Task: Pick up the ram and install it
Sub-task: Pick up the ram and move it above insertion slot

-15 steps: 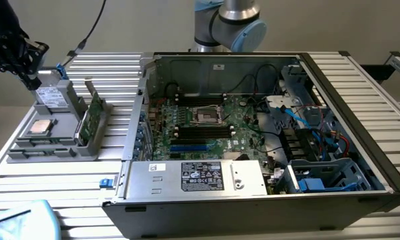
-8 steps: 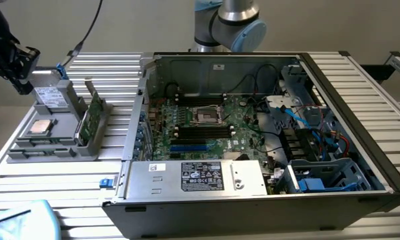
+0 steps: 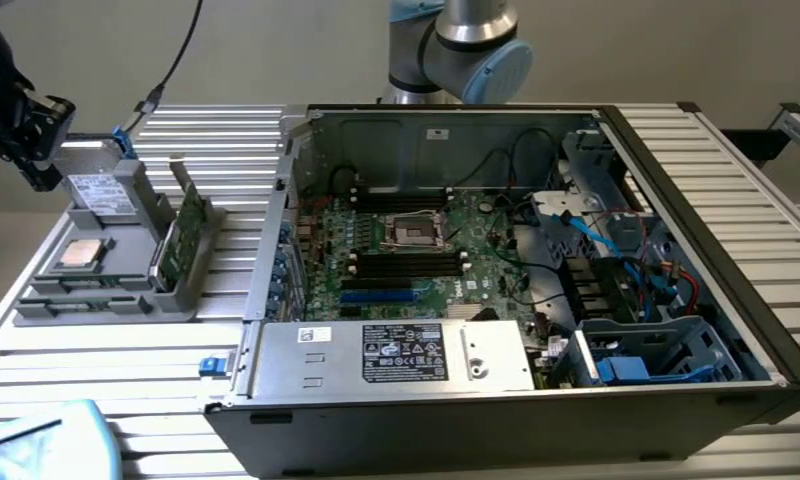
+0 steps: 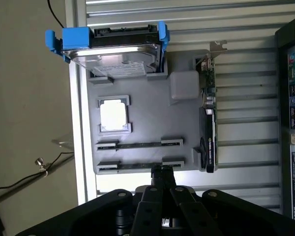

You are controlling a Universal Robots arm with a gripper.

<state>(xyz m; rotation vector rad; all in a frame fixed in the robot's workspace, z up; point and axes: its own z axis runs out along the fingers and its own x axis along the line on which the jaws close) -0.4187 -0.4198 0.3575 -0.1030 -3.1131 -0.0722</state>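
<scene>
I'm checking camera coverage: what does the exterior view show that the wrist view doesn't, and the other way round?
Exterior: the motherboard and the arm's elbow. Wrist: a floor cable. Both: the end effector, tray, hard drive, CPU, green card.

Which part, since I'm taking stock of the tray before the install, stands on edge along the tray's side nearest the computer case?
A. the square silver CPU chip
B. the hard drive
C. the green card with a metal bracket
C: the green card stands on edge in the gray tray right beside the computer case; the hard drive and CPU chip sit farther off.
</scene>
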